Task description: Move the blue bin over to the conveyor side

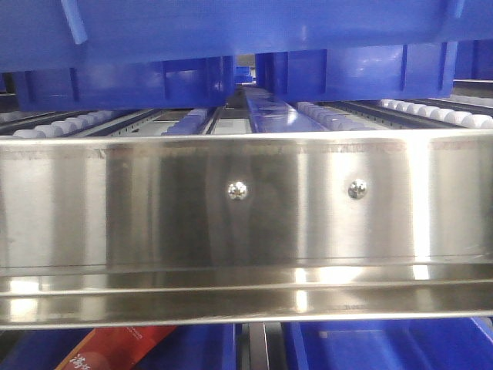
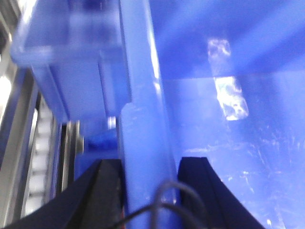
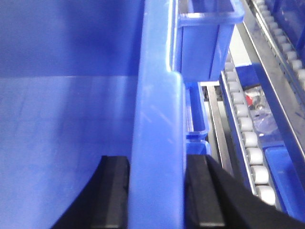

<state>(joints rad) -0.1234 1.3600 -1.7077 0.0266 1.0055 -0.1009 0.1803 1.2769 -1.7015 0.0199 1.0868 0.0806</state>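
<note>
Above the stainless-steel rail (image 1: 246,216), the blue bin (image 1: 231,31) hangs across the front view. Left gripper (image 2: 150,167) and right gripper (image 3: 157,167) each pinch a wall rim. Move both arms level and together so the bin does not twist. Roller conveyor in view.

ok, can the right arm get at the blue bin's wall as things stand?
Likely yes: its jaws straddle the blue bin wall, one on each side and tight against it, with nothing in between.

Shiny steel rail (image 1: 246,208), white rollers (image 1: 46,129)
</note>
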